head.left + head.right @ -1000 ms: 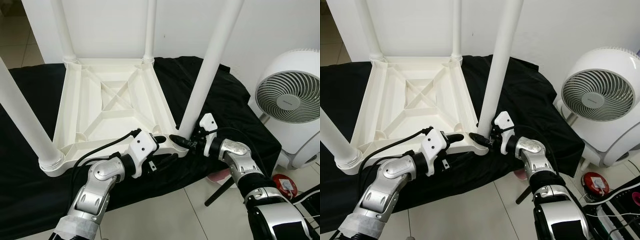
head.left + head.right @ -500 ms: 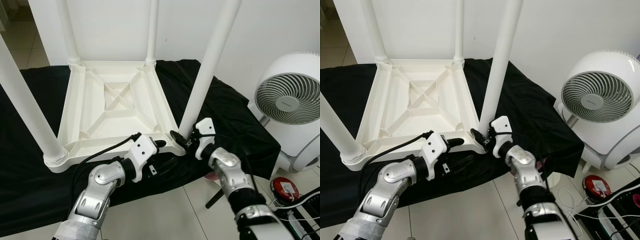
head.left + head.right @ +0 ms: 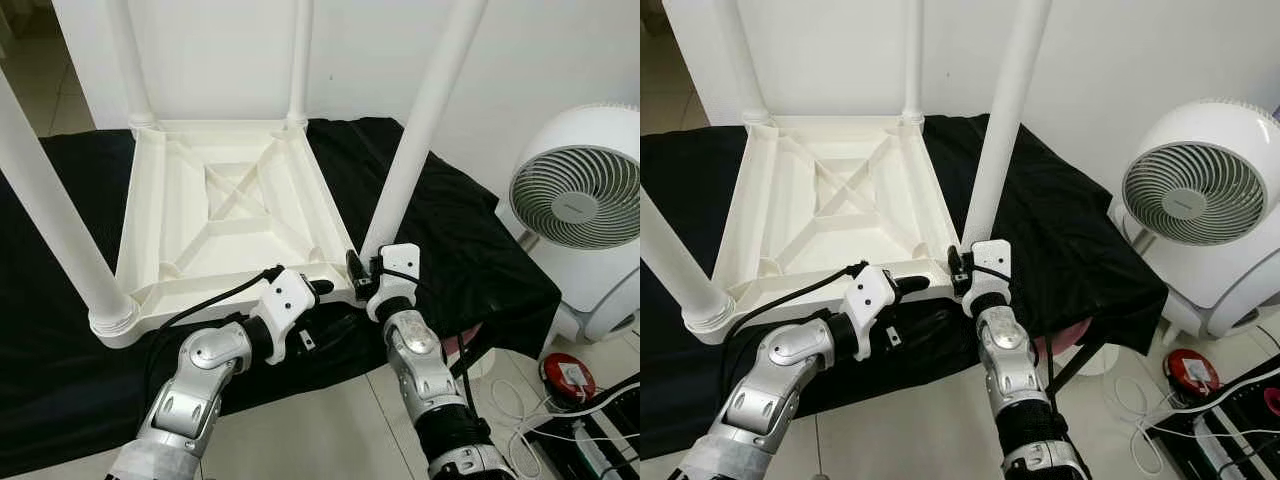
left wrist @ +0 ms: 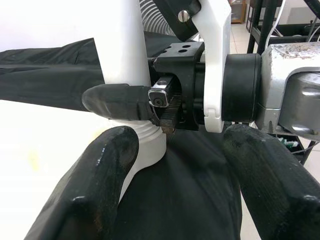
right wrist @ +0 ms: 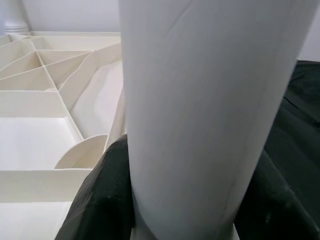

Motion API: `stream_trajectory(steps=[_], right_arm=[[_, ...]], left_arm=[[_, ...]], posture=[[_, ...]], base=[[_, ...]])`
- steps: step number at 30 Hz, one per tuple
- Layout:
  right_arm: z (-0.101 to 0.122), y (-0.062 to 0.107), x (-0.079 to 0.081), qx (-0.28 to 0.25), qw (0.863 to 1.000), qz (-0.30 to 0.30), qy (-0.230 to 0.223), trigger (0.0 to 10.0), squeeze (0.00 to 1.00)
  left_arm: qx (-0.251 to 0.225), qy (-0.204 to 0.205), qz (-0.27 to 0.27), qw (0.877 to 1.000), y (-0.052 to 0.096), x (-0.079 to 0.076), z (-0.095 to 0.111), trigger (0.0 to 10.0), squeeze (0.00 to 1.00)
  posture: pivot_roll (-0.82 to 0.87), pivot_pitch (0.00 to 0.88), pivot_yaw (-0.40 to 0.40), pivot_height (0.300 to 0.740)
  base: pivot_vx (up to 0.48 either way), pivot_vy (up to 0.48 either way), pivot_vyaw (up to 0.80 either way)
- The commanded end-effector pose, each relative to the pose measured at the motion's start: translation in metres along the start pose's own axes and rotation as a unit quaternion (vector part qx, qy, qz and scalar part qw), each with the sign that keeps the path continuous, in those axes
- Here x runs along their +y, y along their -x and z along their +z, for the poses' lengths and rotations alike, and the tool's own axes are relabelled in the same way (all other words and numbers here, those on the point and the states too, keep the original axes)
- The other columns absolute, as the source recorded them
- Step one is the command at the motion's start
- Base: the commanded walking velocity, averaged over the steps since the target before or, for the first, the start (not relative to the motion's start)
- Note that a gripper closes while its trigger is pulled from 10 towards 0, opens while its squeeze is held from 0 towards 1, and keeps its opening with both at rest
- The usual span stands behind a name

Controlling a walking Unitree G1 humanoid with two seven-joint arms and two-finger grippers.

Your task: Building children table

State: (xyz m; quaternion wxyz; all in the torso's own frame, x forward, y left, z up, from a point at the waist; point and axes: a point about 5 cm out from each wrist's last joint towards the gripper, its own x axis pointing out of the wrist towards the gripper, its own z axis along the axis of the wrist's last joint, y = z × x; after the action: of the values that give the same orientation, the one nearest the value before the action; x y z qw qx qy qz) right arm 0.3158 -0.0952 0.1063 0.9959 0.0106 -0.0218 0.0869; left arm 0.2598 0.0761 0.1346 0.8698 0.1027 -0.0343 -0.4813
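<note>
The white children's table (image 3: 143, 205) lies upside down on a black cloth, its legs pointing up. My right gripper (image 3: 366, 264) is at the foot of the near right leg (image 3: 415, 140). In the right wrist view that leg (image 5: 200, 100) sits between the two black fingers (image 5: 102, 200), which press on both sides. My left gripper (image 3: 330, 304) is open just left of it, at the table's near right corner. Its fingers (image 4: 95, 185) straddle the leg's collar and the cloth without holding anything.
A white round fan (image 3: 580, 200) stands on the floor to the right. The black cloth (image 3: 470, 250) drapes over the low support's front edge. A red object (image 3: 570, 375) and cables lie on the tiles at the lower right. The near left leg (image 3: 50, 220) rises at the left.
My right forearm has swung from the right side to the front of the leg, with the gripper staying at the leg's foot. The left gripper has hardly moved.
</note>
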Motion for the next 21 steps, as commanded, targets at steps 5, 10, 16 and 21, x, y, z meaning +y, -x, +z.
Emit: stream_trajectory(steps=[5, 10, 16, 21], right_arm=[[-0.009, 0.006, -0.006, 0.031, 0.999, -0.011, 0.0, 10.0, 1.0], [0.0, 0.008, -0.009, 0.005, 0.999, 0.031, -0.009, 10.0, 1.0], [0.001, 0.018, -0.02, 0.009, 0.991, 0.13, 0.005, 10.0, 0.0], [0.003, 0.023, -0.034, 0.017, 0.974, 0.223, 0.026, 10.0, 0.0]], left_arm=[[0.002, -0.001, 0.039, 0.999, 0.0, 0.002, 0.0, 10.0, 0.0], [0.003, -0.001, 0.04, 0.999, 0.0, 0.002, -0.001, 10.0, 0.0], [0.007, -0.002, 0.043, 0.999, 0.004, 0.003, -0.002, 10.0, 0.0], [0.01, -0.003, 0.041, 0.999, 0.006, 0.004, -0.003, 10.0, 0.0]], posture=[[0.02, 0.0, -0.092, 0.74], [0.02, 0.0, -0.096, 0.74], [0.02, 0.0, -0.096, 0.74], [0.01, 0.0, -0.088, 0.74]], base=[[0.0, 0.0, 0.0], [0.0, 0.0, 0.0], [0.0, 0.0, 0.0], [0.0, 0.0, 0.0]])
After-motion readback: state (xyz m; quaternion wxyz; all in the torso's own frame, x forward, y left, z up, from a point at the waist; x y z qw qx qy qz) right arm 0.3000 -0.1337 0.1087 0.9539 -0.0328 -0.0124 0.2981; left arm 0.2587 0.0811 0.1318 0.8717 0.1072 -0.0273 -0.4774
